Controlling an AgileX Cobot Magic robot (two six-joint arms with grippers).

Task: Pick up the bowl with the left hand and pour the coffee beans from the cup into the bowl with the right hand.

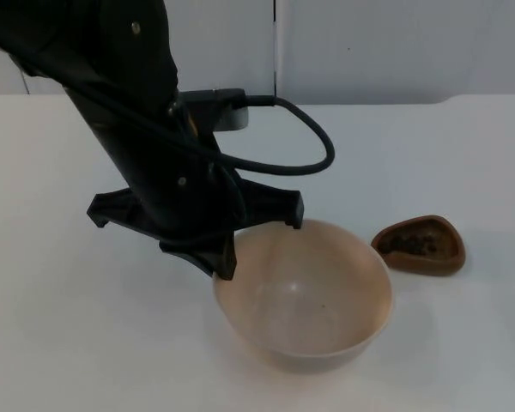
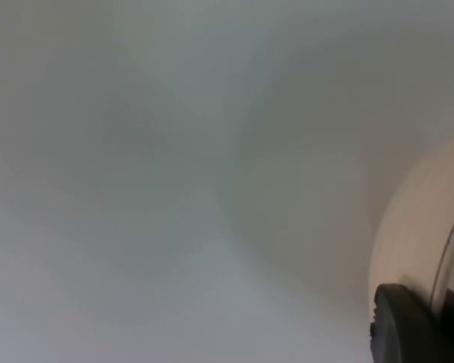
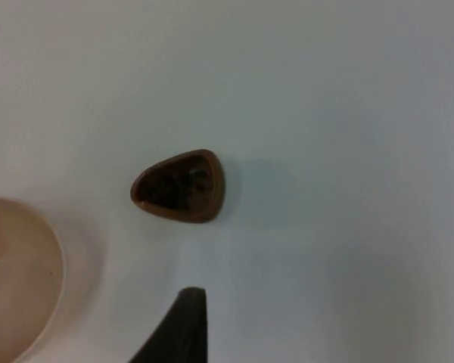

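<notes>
The bowl [image 1: 305,296], resting on the desk [image 1: 60,343] just beside the cup [image 1: 419,245] of coffee beans [image 1: 412,245], could slip or tip if lifted by its thin rim, where the left tool [image 1: 259,242] stands spread wide, one finger touching the rim, holding nothing, while the right tool [image 3: 183,327] waits above the cup, its opening impossible to tell.

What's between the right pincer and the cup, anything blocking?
Nothing visible. The brown cup stands alone on the white table, the bowl off to one side. The right pincer's fingertip hangs above bare table near the cup.
</notes>
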